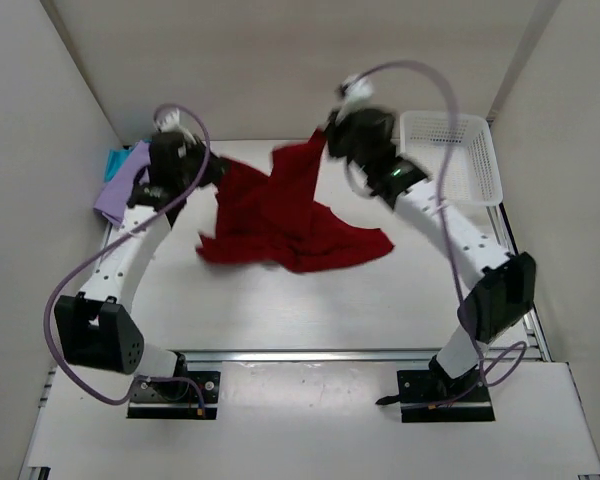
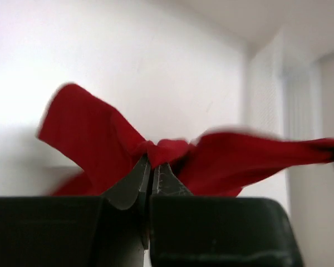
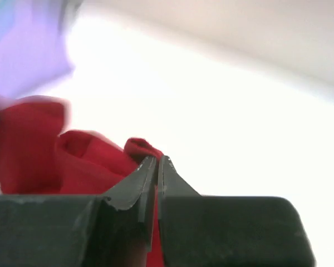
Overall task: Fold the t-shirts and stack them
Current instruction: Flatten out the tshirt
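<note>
The deep red t-shirt [image 1: 285, 215] hangs crumpled between my two arms above the table's far half, its lower part draped on the surface. My left gripper [image 1: 215, 168] is shut on the shirt's left upper edge; in the left wrist view red cloth [image 2: 164, 151] bunches at the fingertips [image 2: 154, 162]. My right gripper [image 1: 328, 143] is shut on the right upper corner, where a red fold [image 3: 139, 149] sits at its tips [image 3: 157, 159]. The lavender t-shirt [image 1: 120, 190] lies on the teal one [image 1: 114, 160] at the far left.
A white lattice basket [image 1: 450, 155] stands at the far right of the table. White walls enclose the table on the left, back and right. The arm bases sit on the near rail [image 1: 310, 355].
</note>
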You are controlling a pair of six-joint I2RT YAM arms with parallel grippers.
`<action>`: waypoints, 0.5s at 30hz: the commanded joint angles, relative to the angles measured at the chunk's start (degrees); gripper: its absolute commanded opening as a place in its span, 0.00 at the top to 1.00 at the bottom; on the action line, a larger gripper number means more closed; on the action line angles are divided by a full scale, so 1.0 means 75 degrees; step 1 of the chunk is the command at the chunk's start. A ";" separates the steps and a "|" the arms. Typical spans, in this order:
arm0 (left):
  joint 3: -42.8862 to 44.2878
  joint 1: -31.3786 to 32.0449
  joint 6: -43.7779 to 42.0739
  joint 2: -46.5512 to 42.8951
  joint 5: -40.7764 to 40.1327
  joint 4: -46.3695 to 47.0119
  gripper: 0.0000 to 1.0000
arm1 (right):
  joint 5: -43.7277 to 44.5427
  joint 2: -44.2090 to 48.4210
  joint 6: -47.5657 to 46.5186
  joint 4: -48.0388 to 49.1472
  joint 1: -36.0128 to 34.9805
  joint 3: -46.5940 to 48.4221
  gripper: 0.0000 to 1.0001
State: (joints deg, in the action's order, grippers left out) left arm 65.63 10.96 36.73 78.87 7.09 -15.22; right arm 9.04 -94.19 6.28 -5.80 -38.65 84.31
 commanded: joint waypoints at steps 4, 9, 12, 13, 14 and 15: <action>0.4207 -0.1050 -0.0363 0.0535 0.0144 -0.1754 0.98 | -0.1697 -0.0131 -0.0357 -0.1978 0.1462 0.5566 1.00; 0.2752 -0.2081 -0.0269 -0.0844 0.0156 -0.1206 0.82 | -0.1626 0.1352 -0.0195 -0.1856 0.1146 0.3876 1.00; 0.1043 -0.2293 -0.0374 -0.1642 0.0191 -0.0878 0.59 | -0.2012 0.3739 0.0660 -0.0309 0.1227 0.0097 1.00; 0.0734 -0.2398 -0.0386 -0.1993 0.0237 -0.0818 0.44 | -0.1990 0.4071 0.1080 0.0032 0.1332 -0.1255 1.00; -0.0105 -0.2422 -0.0362 -0.2136 0.0342 -0.0679 0.28 | -0.2060 0.4736 0.1571 0.0163 0.1531 -0.2557 1.00; -0.0983 -0.2504 -0.0316 -0.2485 0.0436 -0.0608 0.21 | -0.2119 0.5323 0.1739 0.0327 0.1614 -0.3208 1.00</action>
State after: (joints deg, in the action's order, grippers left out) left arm 70.13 -6.83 34.26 62.87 8.05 -18.55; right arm -4.97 -58.98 11.22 -6.83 -28.80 74.98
